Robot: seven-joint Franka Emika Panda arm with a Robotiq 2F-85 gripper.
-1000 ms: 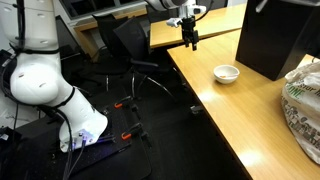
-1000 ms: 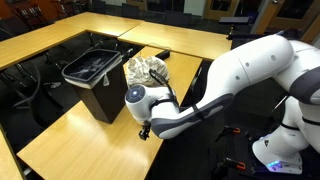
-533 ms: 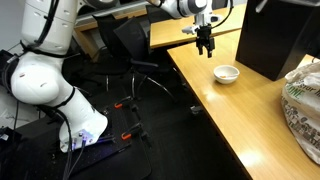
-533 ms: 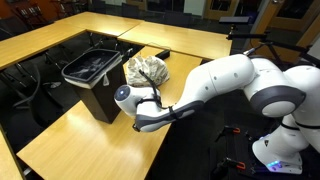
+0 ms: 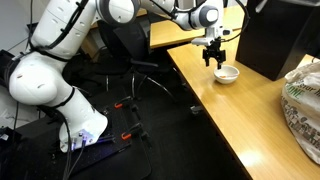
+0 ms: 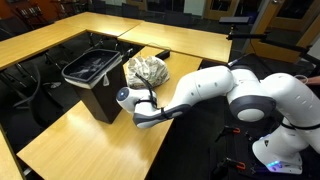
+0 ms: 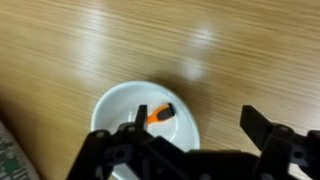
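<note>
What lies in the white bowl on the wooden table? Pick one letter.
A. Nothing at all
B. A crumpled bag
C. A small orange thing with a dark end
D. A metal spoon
C: the wrist view shows a small orange thing with a dark end lying inside the white bowl, and nothing else in it.
</note>
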